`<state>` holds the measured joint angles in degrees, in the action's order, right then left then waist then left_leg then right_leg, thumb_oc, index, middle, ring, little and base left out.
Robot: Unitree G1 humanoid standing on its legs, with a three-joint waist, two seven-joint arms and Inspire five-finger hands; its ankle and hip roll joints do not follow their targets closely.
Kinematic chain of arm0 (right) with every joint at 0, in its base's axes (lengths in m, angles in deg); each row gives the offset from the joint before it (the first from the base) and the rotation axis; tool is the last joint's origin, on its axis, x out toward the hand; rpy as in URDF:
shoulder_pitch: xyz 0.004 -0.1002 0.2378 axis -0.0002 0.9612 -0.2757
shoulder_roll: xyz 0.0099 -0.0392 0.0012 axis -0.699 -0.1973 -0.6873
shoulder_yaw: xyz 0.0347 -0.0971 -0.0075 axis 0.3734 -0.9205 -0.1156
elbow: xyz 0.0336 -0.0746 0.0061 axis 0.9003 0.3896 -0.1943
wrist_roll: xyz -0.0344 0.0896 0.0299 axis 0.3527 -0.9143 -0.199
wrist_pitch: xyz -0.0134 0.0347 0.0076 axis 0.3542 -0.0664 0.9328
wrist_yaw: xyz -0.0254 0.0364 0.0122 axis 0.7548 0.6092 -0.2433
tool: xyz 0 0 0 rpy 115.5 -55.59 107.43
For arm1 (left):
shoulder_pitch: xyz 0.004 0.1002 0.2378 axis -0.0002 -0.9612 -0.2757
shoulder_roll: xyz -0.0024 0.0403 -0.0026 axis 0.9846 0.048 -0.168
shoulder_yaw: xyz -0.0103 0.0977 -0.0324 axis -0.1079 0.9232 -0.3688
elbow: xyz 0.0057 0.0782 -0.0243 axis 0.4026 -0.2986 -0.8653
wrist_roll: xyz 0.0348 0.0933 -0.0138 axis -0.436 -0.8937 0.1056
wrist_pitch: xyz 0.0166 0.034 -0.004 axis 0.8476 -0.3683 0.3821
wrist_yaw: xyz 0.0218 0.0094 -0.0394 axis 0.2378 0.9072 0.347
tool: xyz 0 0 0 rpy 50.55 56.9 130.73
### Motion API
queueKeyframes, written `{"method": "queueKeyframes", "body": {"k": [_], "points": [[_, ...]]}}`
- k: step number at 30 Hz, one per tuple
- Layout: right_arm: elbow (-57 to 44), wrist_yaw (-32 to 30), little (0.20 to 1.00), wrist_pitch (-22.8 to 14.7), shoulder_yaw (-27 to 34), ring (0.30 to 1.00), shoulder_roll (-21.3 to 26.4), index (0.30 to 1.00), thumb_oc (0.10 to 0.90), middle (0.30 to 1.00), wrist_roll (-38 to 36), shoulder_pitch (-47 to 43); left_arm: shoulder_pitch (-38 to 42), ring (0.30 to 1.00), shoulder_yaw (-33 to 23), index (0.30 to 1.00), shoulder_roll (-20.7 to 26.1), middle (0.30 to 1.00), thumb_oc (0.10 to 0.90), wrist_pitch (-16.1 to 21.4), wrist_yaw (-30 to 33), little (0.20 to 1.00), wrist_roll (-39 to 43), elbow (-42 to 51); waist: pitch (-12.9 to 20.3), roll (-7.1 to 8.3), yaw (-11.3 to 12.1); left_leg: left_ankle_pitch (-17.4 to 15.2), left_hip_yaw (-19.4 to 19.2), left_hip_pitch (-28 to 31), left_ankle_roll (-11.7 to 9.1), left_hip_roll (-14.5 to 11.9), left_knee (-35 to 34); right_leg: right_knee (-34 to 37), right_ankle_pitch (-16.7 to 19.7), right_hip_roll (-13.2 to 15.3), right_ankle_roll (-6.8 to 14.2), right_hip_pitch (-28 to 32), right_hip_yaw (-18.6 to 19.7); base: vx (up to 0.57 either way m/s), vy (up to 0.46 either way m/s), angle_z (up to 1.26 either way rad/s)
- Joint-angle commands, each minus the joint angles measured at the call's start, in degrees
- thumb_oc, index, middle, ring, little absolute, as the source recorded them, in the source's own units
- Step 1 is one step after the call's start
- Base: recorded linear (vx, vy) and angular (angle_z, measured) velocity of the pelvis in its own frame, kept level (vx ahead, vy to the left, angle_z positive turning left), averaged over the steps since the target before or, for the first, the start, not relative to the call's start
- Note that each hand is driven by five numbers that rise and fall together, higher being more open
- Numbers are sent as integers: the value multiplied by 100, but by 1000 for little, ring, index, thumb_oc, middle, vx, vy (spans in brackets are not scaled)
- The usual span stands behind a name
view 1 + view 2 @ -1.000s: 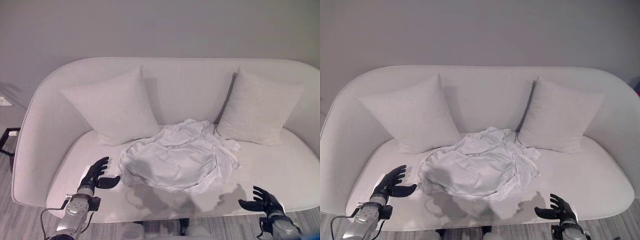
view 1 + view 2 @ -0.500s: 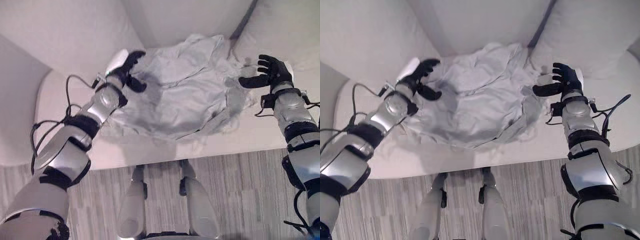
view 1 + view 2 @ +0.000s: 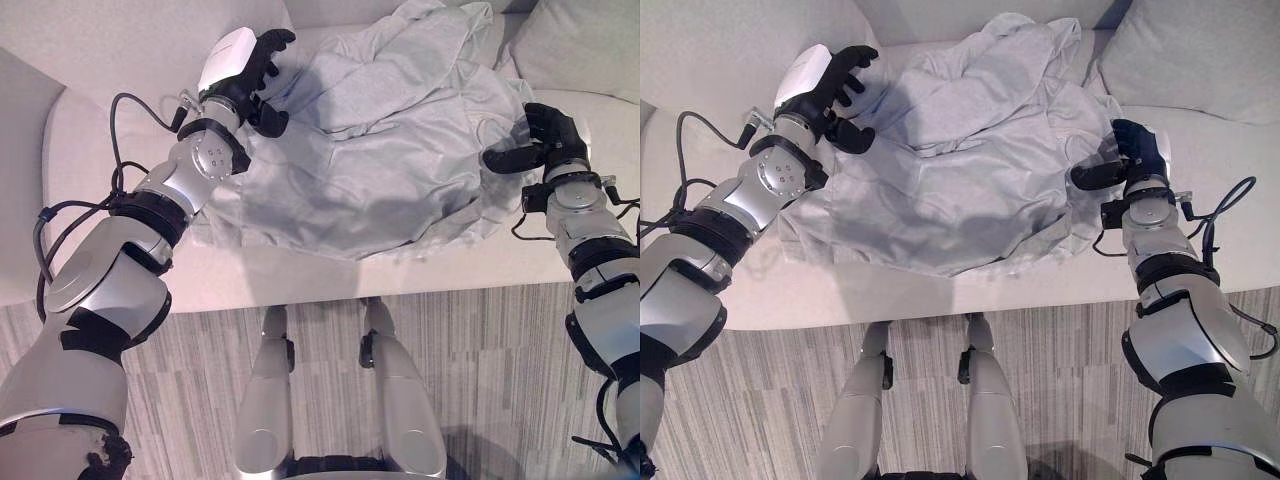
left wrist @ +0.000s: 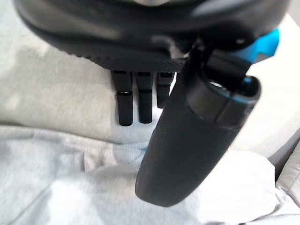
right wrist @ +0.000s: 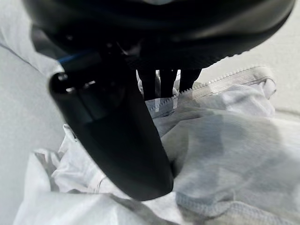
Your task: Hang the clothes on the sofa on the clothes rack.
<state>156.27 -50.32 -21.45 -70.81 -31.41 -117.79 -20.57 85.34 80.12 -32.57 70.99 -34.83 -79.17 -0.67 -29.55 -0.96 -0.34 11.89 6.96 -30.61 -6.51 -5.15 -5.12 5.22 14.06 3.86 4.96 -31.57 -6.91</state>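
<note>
Bare sofa seat (image 3: 100, 140) is being left open outside the right hand; the middle is being blocked by the crumpled garment (image 3: 380, 150), a cushion (image 3: 1200, 55) crowding the left hand.

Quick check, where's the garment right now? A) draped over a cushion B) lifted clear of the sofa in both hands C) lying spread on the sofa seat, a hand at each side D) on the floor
C: the white garment lies crumpled on the sofa seat, with the left hand at one edge and the right hand at the other.
</note>
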Motion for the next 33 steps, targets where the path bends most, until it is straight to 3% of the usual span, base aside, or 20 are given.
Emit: {"method": "queueKeyframes", "body": {"k": [1, 7, 9, 13, 21, 25, 29, 30, 31, 32, 33], "points": [[-32, 12, 900, -84, -276, 900, 207, 900, 800, 900, -223, -884, 97, 900, -610, 900, 769, 900, 800, -227, 448, 900, 150, -285, -24, 108, 123, -404, 238, 287, 179, 139, 12, -22, -52, 330, 397, -64, 173, 27, -36, 0], [-614, -31, 900, -106, -579, 900, 163, 900, 800, 900, 17, -822, -622, 900, -1015, 900, 912, 900, 800, -258, 623, 900, 178, 229, -24, 151, 160, -420, 265, 275, 180, 132, 12, -40, -100, 323, 341, -73, 208, 2, -5, 0], [-323, -22, 900, -86, -774, 900, -112, 900, 800, 900, 122, -1175, -425, 900, -767, 900, 831, 900, 800, -259, 479, 900, 139, -474, -24, 215, 131, -404, 270, 196, 146, 111, 12, -30, -90, 293, 345, -159, 220, 0, 0, 0], [-182, -35, 900, -100, -928, 900, -331, 900, 800, 900, -1, -1478, -61, 900, -461, 900, 696, 900, 800, -236, 273, 900, 247, -1024, -24, 291, 85, -351, 326, 40, 136, 95, 12, -35, -68, 271, 338, -299, 190, -3, -10, -1], [-122, -15, 900, -93, -1277, 900, -681, 900, 800, 900, -121, -1870, 346, 900, 200, 900, 459, 900, 800, -246, -151, 900, 44, -1238, -24, 351, -33, -338, 323, -72, 128, 89, 12, -40, -47, 253, 327, -408, 227, 0, 0, 0], [-214, 33, 900, -93, -1526, 900, -672, 900, 800, 900, -100, -1999, 278, 900, 586, 900, 432, 900, 800, -203, -440, 900, -155, -898, -24, 338, -54, -338, 291, -116, 133, 79, 12, -39, -39, 259, 325, -464, 267, 2, 24, -2], [-397, 56, 900, -65, -1532, 900, -366, 900, 800, 900, -62, -1833, -467, 900, 683, 900, 590, 900, 800, -184, -462, 900, -451, 142, -24, 242, 25, -351, 241, -113, 143, 100, 12, -43, -58, 289, 328, -463, 263, 2, 24, -3], [-371, 62, 829, -58, -1517, 829, -378, 829, 753, 829, -71, -1832, -497, 712, 751, 712, 536, 712, 675, -199, -494, 712, -526, 114, -24, 235, 32, -347, 240, -117, 143, 101, 12, -46, -60, 294, 327, -465, 260, 0, 0, 0], [-305, 69, 354, -53, -1549, 354, -448, 354, 436, 354, -98, -1915, -456, 300, 813, 300, 406, 300, 400, -223, -537, 300, -571, -125, -24, 241, 27, -340, 237, -140, 141, 98, 12, -46, -59, 298, 325, -484, 260, -7, 15, 3], [-302, 70, 300, -54, -1551, 300, -448, 300, 400, 300, -99, -1918, -452, 300, 814, 300, 403, 300, 400, -219, -536, 300, -571, -131, -24, 240, 27, -339, 238, -142, 141, 98, 12, -47, -59, 298, 326, -486, 260, -11, 15, 5], [-257, 77, 300, -48, -1591, 300, -513, 300, 400, 300, -101, -1979, -411, 300, 809, 300, 328, 300, 400, -231, -576, 300, -522, -278, -24, 251, 15, -337, 234, -158, 139, 100, 12, -43, -59, 296, 325, -499, 267, -3, 6, 4]]}}
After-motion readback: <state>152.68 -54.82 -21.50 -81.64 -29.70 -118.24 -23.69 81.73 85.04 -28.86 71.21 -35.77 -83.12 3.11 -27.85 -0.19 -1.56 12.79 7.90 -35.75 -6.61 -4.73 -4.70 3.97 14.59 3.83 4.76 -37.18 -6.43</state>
